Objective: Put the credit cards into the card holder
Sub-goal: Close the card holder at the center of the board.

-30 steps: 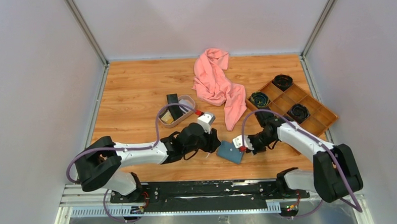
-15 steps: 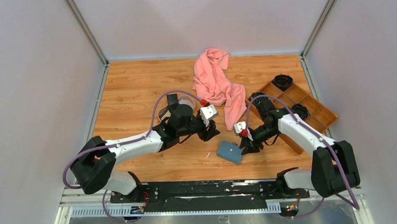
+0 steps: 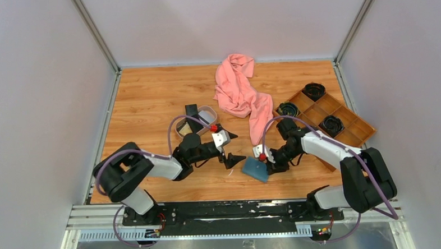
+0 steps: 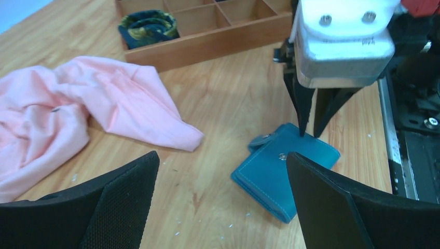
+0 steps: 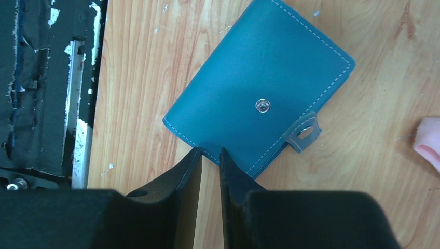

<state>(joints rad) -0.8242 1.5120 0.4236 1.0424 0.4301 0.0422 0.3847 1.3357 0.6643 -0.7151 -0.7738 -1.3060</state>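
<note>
The card holder (image 3: 254,169) is a closed teal wallet lying flat on the wood, its tab clasp (image 5: 305,133) undone. My right gripper (image 3: 269,165) points down at its right edge, with the jaws a narrow slit apart and nothing between them; the fingertips (image 5: 193,153) touch the stitched edge of the card holder (image 5: 259,88). My left gripper (image 3: 234,148) hovers just left of it, open wide. The left wrist view shows the card holder (image 4: 283,171) ahead of the left gripper (image 4: 220,162), with the right gripper (image 4: 310,129) on its far edge. One black credit card (image 3: 192,109) leans in the oval beige tray (image 3: 208,110).
A pink cloth (image 3: 242,95) lies crumpled behind the grippers. The brown wooden compartment tray (image 3: 344,126) at the right holds dark rolled items (image 4: 148,26). The black base rail (image 5: 41,78) runs along the near table edge, close to the holder.
The left gripper rose, and the right one stayed low beside the holder. The left jaws opened wide. The right jaws parted slightly and now rest on the holder's edge.
</note>
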